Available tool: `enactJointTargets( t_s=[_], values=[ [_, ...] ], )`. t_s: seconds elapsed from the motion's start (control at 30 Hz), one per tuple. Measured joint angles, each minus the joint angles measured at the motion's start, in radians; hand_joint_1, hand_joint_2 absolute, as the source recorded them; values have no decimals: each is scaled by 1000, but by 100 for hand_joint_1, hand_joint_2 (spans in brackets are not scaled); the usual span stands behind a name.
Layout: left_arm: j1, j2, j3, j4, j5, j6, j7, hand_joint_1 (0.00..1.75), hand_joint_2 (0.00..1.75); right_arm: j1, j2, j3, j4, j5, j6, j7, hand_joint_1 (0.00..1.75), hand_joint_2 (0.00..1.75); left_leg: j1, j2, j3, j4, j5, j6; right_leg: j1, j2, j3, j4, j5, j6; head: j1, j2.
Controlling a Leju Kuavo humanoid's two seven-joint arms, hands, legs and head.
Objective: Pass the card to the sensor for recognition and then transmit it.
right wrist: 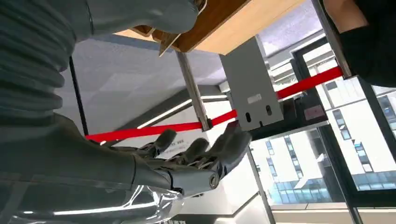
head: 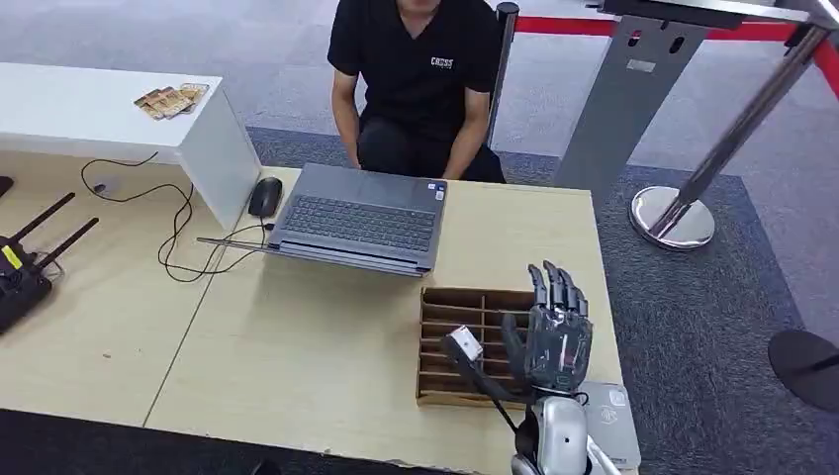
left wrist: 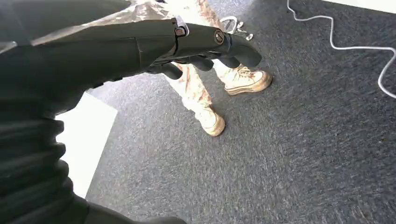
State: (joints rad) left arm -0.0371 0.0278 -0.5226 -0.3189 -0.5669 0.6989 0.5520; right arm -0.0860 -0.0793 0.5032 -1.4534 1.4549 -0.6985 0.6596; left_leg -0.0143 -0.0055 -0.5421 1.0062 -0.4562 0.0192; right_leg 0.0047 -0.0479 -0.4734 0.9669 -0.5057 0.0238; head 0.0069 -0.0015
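Reading "CROSS": person's black shirt (head: 416, 69)

A brown wooden card rack (head: 465, 302) with slotted rows lies flat on the table, right under and just to the left of the right hand's (head: 556, 332) upright, spread fingers (head: 554, 287). A grey sensor pad (head: 611, 421) lies flat behind those fingers, down by the wrist. No card can be made out between the fingers.
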Motion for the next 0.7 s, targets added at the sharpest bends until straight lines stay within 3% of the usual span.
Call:
enactJointTargets(
  t_s=[0.23, 0.3, 0.7],
  values=[
    [0, 0, 0, 0, -1, 0, 0, 0, 175, 0, 0, 0, 0, 0, 0, -4, 35, 175, 0, 0, 0, 0, 0, 0, 0, 0, 0, 0, 0, 0, 0, 0],
    [0, 0, 0, 0, -2, 0, 0, 0, 175, 0, 0, 0, 0, 0, 0, -5, 2, 175, 0, 0, 0, 0, 0, 0, 0, 0, 0, 0, 0, 0, 0, 0],
    [0, 0, 3, 0, -2, 0, -1, 0, 175, 0, -4, 0, 0, 0, 0, -6, 0, 175, 0, 0, 0, 0, 0, 0, 0, 0, 0, 0, 0, 0, 0, 0]
  ],
)
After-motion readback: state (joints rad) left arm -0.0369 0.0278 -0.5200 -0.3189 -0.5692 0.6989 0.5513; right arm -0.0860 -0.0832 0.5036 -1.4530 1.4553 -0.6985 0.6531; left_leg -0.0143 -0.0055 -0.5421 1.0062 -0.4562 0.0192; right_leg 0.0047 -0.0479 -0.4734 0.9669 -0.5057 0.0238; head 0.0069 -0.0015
